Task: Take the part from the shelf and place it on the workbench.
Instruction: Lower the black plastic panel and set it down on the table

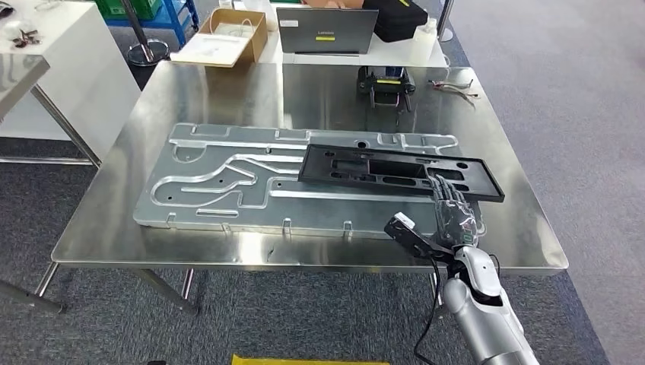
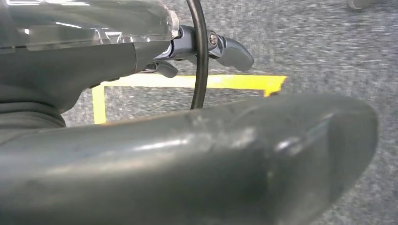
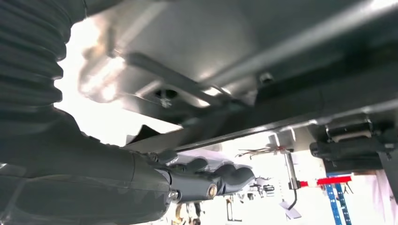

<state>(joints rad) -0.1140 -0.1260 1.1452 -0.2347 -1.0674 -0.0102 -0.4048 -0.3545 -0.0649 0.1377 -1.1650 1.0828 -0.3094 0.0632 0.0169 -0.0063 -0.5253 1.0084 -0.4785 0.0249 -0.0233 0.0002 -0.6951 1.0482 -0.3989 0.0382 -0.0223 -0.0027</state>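
Your right hand (image 1: 454,215), lower right of the head view, is at the near edge of the black part (image 1: 398,171), which lies on the plate (image 1: 220,190) mid-table (image 1: 228,84). Your left hand (image 2: 187,154): grip unclear.

1. A black rectangular part (image 1: 395,171) lies on a grooved aluminium plate (image 1: 228,186) atop the steel workbench (image 1: 228,91), its right end overhanging the plate.
2. The robot's right hand (image 1: 453,211) reaches in from below, fingers extended over the part's near right edge; whether it grips cannot be told.
3. A small black device (image 1: 386,80) and a few loose wires (image 1: 455,87) sit near the bench's far edge.
4. Beyond, a laptop (image 1: 325,30) and an open cardboard box (image 1: 232,34) rest on a white table (image 1: 426,52).
5. Yellow tape (image 1: 304,359) marks the grey carpet.
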